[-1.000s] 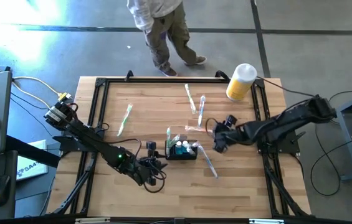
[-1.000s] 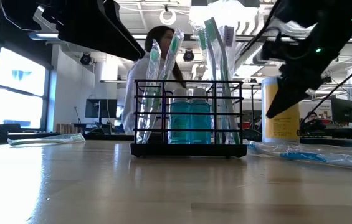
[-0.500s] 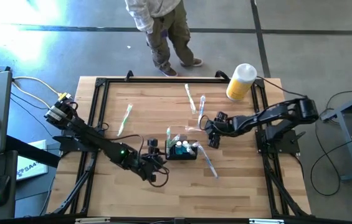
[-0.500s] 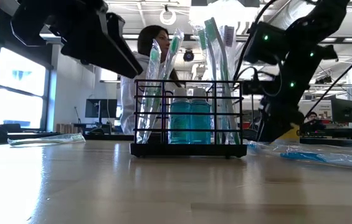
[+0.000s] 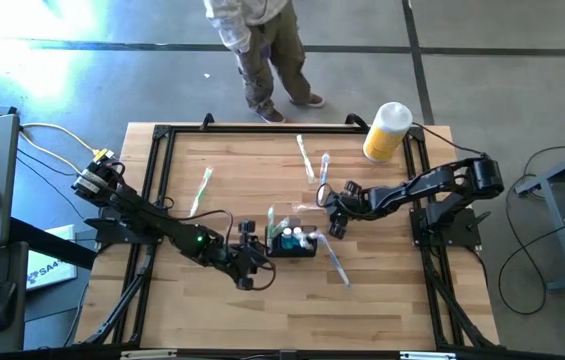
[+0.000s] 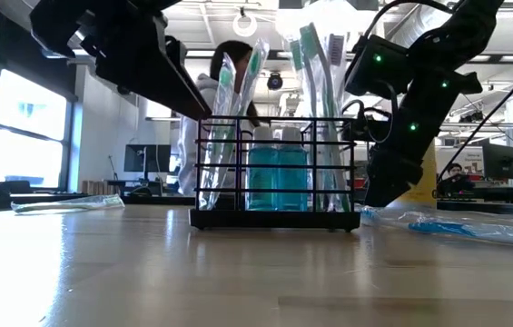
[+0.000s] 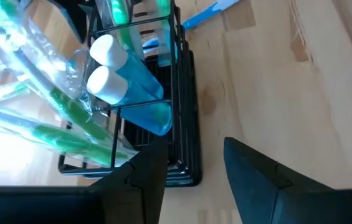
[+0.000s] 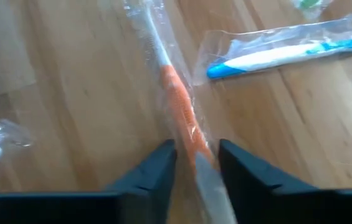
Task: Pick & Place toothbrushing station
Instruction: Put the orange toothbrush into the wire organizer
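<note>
Your small black wire-mesh caddy stands upright near the middle of the wooden desk, holding wrapped toothbrushes and two blue white-capped bottles. At its 9 o'clock your left hand waits just beside it, fingers parted and empty. At its 2 o'clock your right hand straddles a wrapped orange-handled toothbrush; you cannot tell whether it grips yet. Loose wrapped brushes lie around: a blue one at 4 o'clock, a green one at 10. A yellow white-capped cylinder stands at 1 o'clock. A person stands beyond the desk's far edge.
</note>
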Controlling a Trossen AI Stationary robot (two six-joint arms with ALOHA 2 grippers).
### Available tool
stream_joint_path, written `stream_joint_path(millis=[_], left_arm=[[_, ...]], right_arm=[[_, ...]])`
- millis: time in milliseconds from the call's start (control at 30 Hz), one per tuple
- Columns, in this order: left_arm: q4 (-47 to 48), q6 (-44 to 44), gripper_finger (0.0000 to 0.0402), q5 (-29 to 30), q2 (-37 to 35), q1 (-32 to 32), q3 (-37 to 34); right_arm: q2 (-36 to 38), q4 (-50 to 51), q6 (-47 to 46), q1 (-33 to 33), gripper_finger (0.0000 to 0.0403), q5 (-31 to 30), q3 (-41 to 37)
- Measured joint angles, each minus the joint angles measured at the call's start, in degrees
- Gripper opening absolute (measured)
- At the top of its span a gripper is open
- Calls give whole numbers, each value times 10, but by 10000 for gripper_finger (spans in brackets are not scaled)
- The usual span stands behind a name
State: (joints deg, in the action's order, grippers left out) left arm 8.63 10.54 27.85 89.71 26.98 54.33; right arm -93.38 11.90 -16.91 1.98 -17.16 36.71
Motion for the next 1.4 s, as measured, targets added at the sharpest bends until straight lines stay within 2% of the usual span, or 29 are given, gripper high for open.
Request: stream_joint_path(millis=[133, 167, 433, 600, 800, 1067, 1400], left_arm=[[-11, 37, 150, -4, 0, 1, 0], [-11, 44, 150, -3, 0, 4, 0], [-20, 104, 150, -4, 0, 28, 0], [-34, 103, 150, -5, 1, 44, -1], [-64, 63, 150, 1, 1, 39, -1], [-93, 20, 150, 13, -4, 34, -1], [-89, -2, 150, 47, -59, 34, 2]], right_arm=[[0, 0, 1, 0, 36, 18, 0], [0, 1, 2, 0, 28, 17, 0], [27, 38, -58, -26, 25, -11, -5], [96, 89, -81, -65, 2, -26, -10], [162, 103, -85, -72, 1, -41, -6], [223, 134, -85, -72, 1, -115, -6], [329, 156, -72, -90, 2, -204, -4]])
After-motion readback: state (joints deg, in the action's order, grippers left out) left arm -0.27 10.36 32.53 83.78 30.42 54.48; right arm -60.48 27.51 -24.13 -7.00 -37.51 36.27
